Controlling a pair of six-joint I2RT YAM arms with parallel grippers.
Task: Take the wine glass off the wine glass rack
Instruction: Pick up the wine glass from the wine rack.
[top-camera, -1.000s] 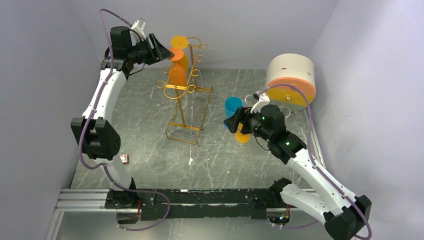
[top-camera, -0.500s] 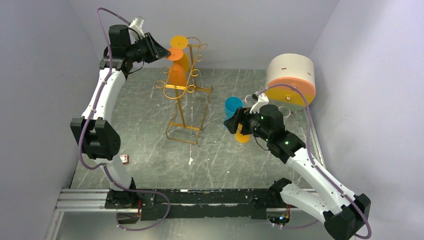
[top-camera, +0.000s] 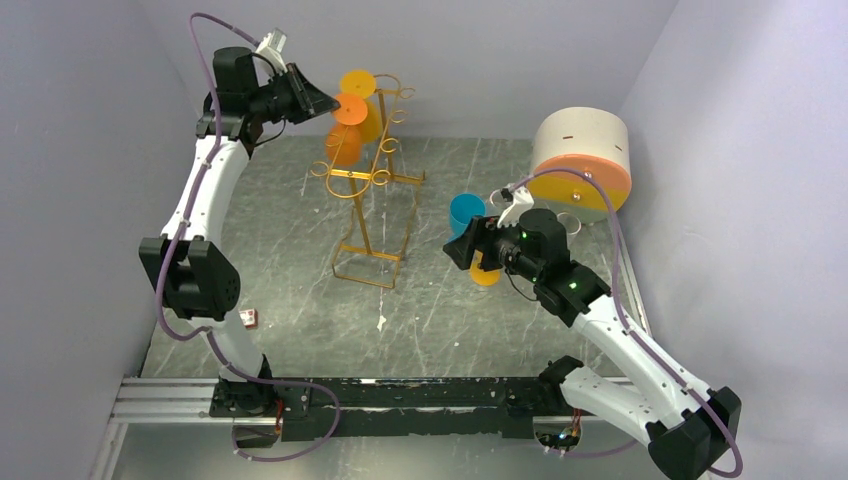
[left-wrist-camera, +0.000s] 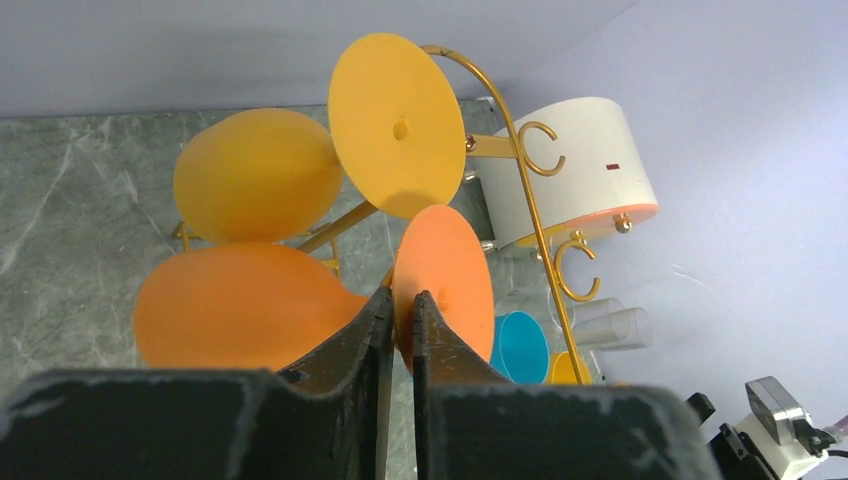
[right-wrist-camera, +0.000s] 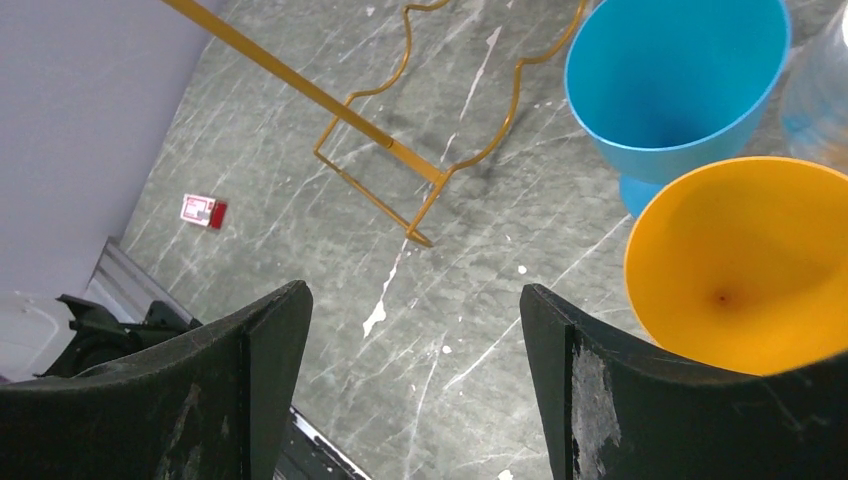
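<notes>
On the table, at its left and well below the left pincer: one small red-and-white box.

Left pincer: raised level with the top of the wine glass rack. Its fingers are pressed almost together, with only a thin slit between them, pinching the rim of the orange wine glass's foot. The bowl lies to the pincer's left and the round foot sits partly ahead of the fingertips. Whether this glass touches the rack wire cannot be told.

Yellow wine glass: just beyond the left pincer and tilted. Its foot is against the rack's upper curl.

Wine glass rack: gold wire, upright on the table, to the right of the left pincer and between the two pincers.

Right pincer: fingers spread wide, holding nothing, well above the table.

Blue goblet: upright, ahead of the right pincer and to its right.

Amber goblet: upright, just beside the blue one and nearer the pincer's right finger.

White drum with an orange face: well beyond the right pincer, by the far right wall.
</notes>
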